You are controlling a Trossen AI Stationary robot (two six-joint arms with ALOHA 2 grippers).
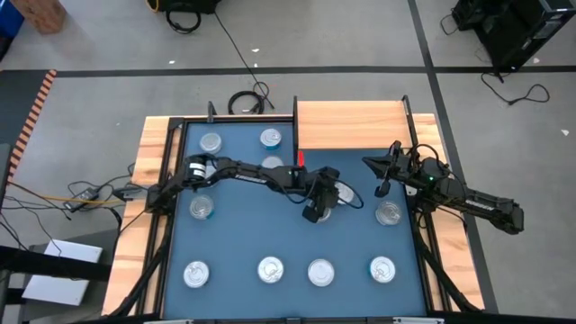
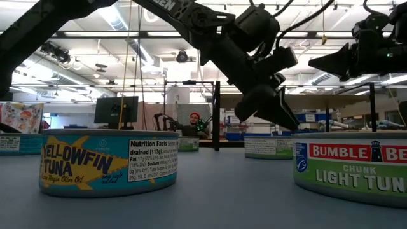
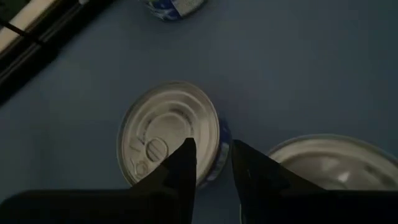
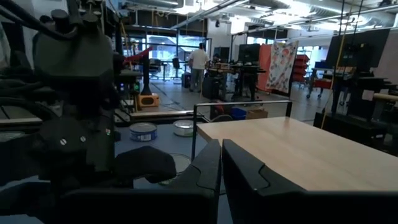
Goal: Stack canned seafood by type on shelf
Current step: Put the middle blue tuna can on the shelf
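Several round tins with silver tops stand on the blue mat (image 1: 297,243), among them one (image 1: 270,268) in the near row and one (image 1: 389,212) at the right. The shelf (image 1: 351,126), a light wooden board with black posts, sits at the mat's far right corner, its board (image 4: 292,149) bare. My left gripper (image 1: 313,214) points down over a blue-sided tin (image 3: 161,127) mid-mat, narrowly open (image 3: 214,163), one finger above the lid and one outside the rim. My right gripper (image 1: 369,163) hovers shut (image 4: 221,165) by the shelf's near edge, pointing left.
A second tin (image 3: 336,162) stands close beside the one under my left gripper. In the low view a teal yellowfin tin (image 2: 108,162) and a green-labelled tin (image 2: 356,168) stand near the front edge. Wooden strips frame the mat. People show in the room beyond.
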